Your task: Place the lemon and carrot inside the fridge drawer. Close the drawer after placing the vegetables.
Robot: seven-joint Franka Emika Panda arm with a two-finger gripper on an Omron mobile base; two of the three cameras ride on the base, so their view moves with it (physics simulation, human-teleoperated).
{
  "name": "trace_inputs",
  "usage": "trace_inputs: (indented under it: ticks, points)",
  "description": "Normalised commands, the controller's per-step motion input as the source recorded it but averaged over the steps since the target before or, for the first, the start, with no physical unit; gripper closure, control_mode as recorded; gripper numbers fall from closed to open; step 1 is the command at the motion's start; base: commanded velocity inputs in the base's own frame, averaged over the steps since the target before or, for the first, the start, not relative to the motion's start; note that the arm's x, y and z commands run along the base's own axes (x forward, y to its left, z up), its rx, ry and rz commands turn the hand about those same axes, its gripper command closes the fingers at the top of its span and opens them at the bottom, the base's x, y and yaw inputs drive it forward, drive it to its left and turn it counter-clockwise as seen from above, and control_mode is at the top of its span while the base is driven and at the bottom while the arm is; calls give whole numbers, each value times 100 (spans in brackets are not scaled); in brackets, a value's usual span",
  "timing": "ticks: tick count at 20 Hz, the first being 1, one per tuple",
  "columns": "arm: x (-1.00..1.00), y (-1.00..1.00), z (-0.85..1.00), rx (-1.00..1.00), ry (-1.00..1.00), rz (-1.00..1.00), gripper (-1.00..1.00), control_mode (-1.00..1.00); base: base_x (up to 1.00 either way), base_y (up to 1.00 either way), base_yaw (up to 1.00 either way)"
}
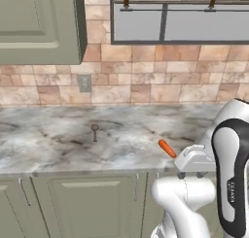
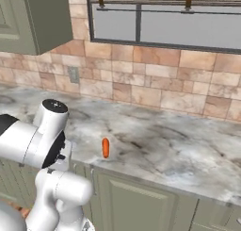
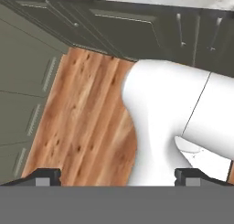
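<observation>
The two-finger gripper (image 3: 117, 176) is held with its dark tips wide apart and nothing between them, aimed down at the wooden floor (image 3: 87, 122). The short bright orange carrot (image 1: 167, 148) is seen close to it on the marbled stone counter (image 1: 58, 140) (near the front edge), its long axis running diagonally toward that edge.

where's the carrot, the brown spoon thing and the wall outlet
carrot (image 1: 167, 148), left base view, middle of its orange body
brown spoon (image 1: 95, 132), left base view, its handle
wall outlet (image 1: 84, 83), left base view, centre of its plate
</observation>
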Motion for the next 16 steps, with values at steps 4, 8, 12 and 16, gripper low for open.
trace_inputs:
  ticks: [4, 8, 12, 16]
  points:
    - [53, -61, 0, 0, -2, -2, -100, -100, 0, 0, 0]
    - [69, -39, 0, -7, 0, 0, -100, -100, 0, 0, 0]
    - [46, -7, -20, -16, 1, -4, -100, -100, 0, 0, 0]
    - [23, -32, -38, -26, -1, -4, -100, -100, 0, 0, 0]
